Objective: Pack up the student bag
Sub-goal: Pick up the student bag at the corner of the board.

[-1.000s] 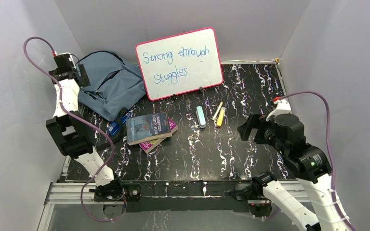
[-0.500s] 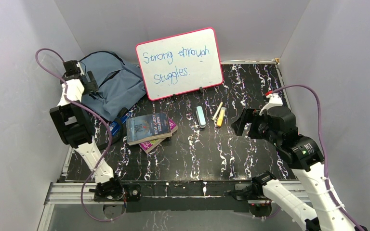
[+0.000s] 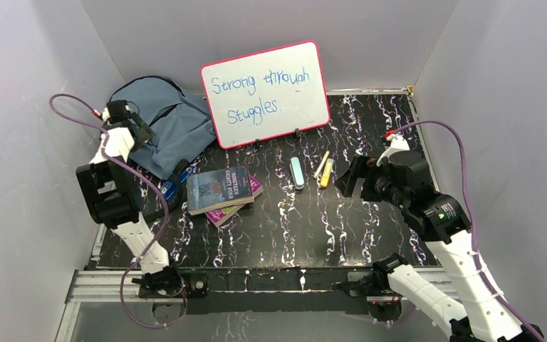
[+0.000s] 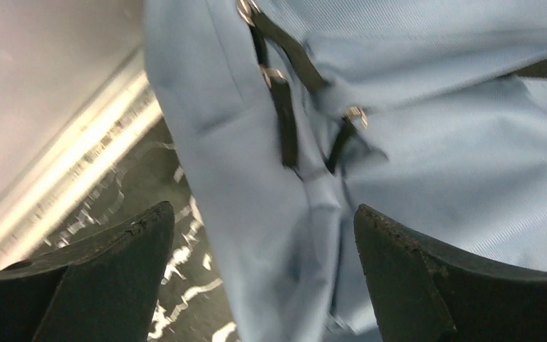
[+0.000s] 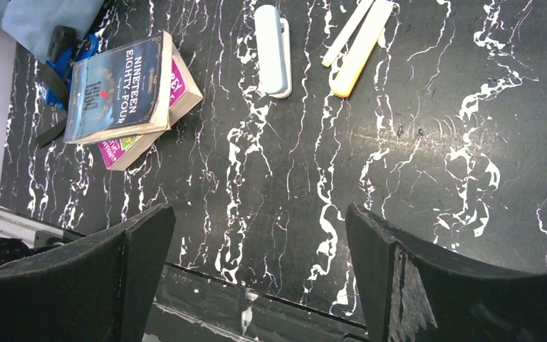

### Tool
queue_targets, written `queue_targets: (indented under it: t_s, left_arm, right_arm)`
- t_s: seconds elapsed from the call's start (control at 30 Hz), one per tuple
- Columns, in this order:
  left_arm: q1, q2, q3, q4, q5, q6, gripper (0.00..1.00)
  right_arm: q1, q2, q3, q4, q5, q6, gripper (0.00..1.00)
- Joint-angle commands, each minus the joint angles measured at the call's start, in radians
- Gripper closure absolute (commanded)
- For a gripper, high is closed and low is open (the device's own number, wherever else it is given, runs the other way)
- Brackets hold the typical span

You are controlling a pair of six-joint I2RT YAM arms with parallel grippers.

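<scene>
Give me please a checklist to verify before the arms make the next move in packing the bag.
1. Left end effector open: ok, jaws wide, nothing held.
2. Left end effector over the student bag: ok, zipper pulls lie ahead of it.
3. Student bag open for packing: cannot tell, no opening shows.
4. Right end effector open and empty: ok.
5. Nineteen Eighty-Four book free to grasp: ok, it lies uncovered on top of a pink book.
</scene>
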Motion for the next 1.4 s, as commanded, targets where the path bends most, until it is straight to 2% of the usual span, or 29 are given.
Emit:
queue_targets:
  t_s: [0.0,0.1,0.27,0.47,0.7,1.03,1.17,1.37]
  left_arm:
    - [-0.067,-0.154,-0.097,0.091,-0.063,-0.190,0.07]
    - [-0.067,-0.186,-0.173,0.109,-0.069,-0.264,0.07]
    - [-0.062,-0.223,-0.244,0.124,-0.114,-0.306,0.06]
    - [0.002,-0.256,-0.335,0.166,-0.053,-0.347,0.06]
    - [0.054,-0.213,-0.375,0.307,0.091,-0.308,0.05]
    - [0.060,-0.117,-0.380,0.426,0.144,-0.308,0.08]
    - [0.060,-0.110,-0.415,0.454,0.141,-0.318,0.13]
    - [0.062,-0.099,-0.456,0.513,0.152,-0.298,0.30]
  right_arm:
    - [-0.001,-0.017,-0.005,0.051,-0.019,0.017,0.01]
    - [-0.001,-0.027,-0.003,0.044,-0.016,0.018,0.01]
    - [-0.002,-0.042,-0.003,0.035,-0.011,0.016,0.01]
    - [-0.002,-0.036,-0.002,0.035,-0.016,0.013,0.01]
    - [-0.001,-0.038,-0.014,0.043,-0.028,0.015,0.01]
    - [-0.001,-0.037,-0.009,0.044,-0.025,0.013,0.01]
    - [-0.002,-0.031,-0.011,0.050,-0.028,0.014,0.01]
    - [-0.002,-0.027,-0.010,0.051,-0.031,0.013,0.01]
